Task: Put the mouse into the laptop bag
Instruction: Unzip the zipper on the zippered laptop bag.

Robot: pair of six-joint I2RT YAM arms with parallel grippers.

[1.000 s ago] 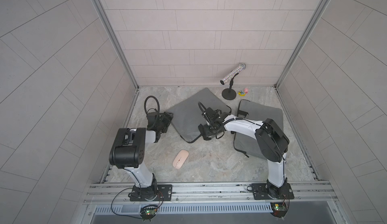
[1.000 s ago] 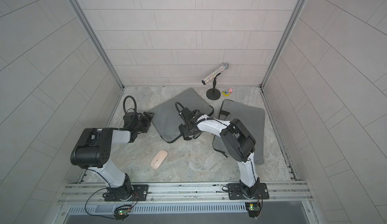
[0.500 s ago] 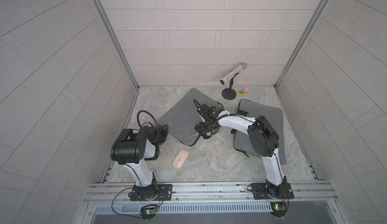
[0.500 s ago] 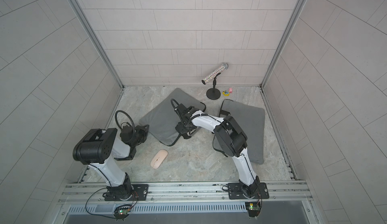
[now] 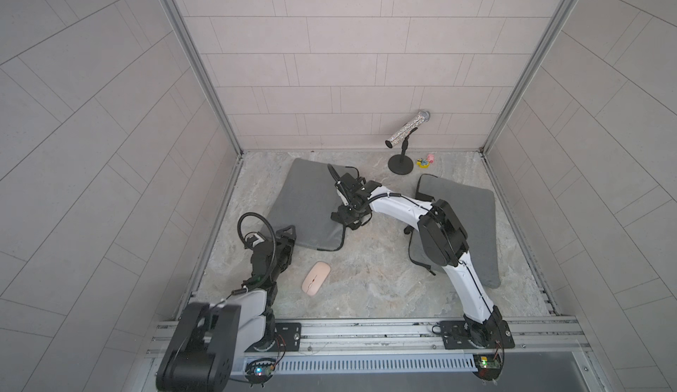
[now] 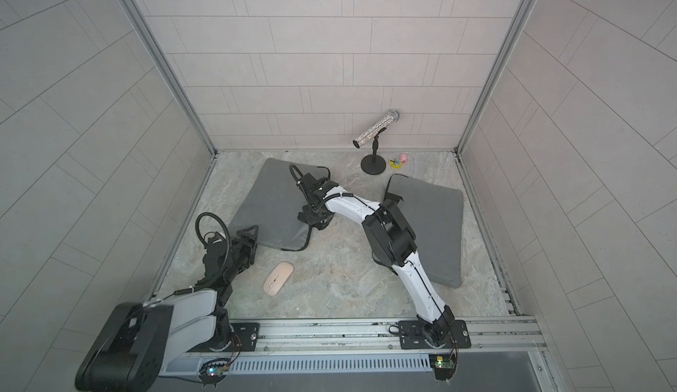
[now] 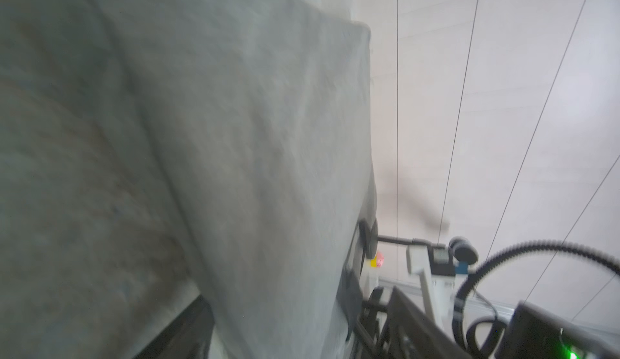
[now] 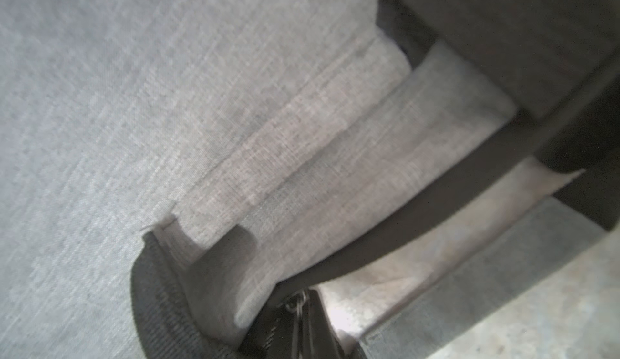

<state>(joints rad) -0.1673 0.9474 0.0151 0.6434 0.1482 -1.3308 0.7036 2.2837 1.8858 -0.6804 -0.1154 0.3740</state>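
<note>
While mouse point(image 5: 316, 278) lies on floor outside bag point(image 5: 304, 203), its long axis runs diag., near-left to far-right, wheel end toward rail. Bag's inside not visible. R gripper point(image 5: 345, 221) pinched shut at bag's right edge; L gripper point(image 5: 288, 237) jaws wide by bag's near-left corner.

Marbled grey desk point(image 5: 366, 273). On it: pink mouse point(image 5: 315, 278) near front edge, laptop bag point(image 5: 304, 203) back-left, second grey bag point(image 5: 472, 218) right, microphone stand point(image 5: 400, 163) and small toys point(image 5: 426, 161) at back wall.
</note>
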